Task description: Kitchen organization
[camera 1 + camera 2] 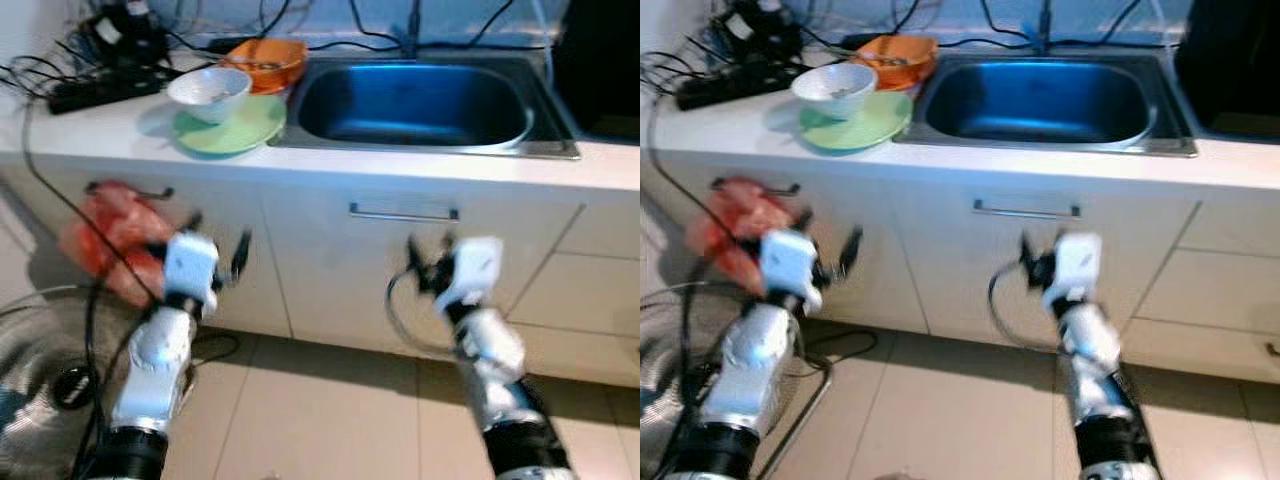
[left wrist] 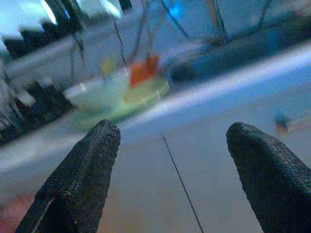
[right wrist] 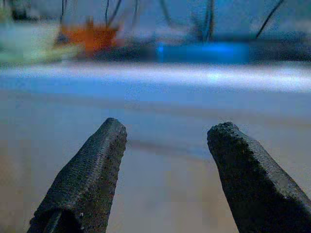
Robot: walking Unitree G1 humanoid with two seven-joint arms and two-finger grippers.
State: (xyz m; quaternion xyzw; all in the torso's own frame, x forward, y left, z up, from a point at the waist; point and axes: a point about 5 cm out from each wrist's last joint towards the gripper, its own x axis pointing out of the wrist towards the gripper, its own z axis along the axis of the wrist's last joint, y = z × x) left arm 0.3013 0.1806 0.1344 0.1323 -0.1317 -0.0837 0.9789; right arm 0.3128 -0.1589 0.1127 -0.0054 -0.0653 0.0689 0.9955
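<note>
Both silver arms raised low before the white cabinet fronts, well short of the counter [image 1: 120, 135]. Left end effector [image 2: 172, 141] released, fingers spread wide with nothing between them, aimed up toward the counter edge. Right end effector [image 3: 167, 141] likewise released and empty, level with the cabinet front beneath the sink [image 1: 415, 105]. Metal drawer handle [image 1: 403, 212] noted just above the right end effector, apart from it. On the counter, left of the sink: white bowl [image 1: 209, 93] resting on green plate [image 1: 235, 130], orange bowl [image 1: 266, 62] just behind them, close to the sink rim. Black power strip and tangled cables [image 1: 100, 85] at the far left corner. Red-orange bag [image 1: 115, 240] hanging from a cabinet handle beside the left arm. Tiled floor [image 1: 320, 420] below. Views blurred.
</note>
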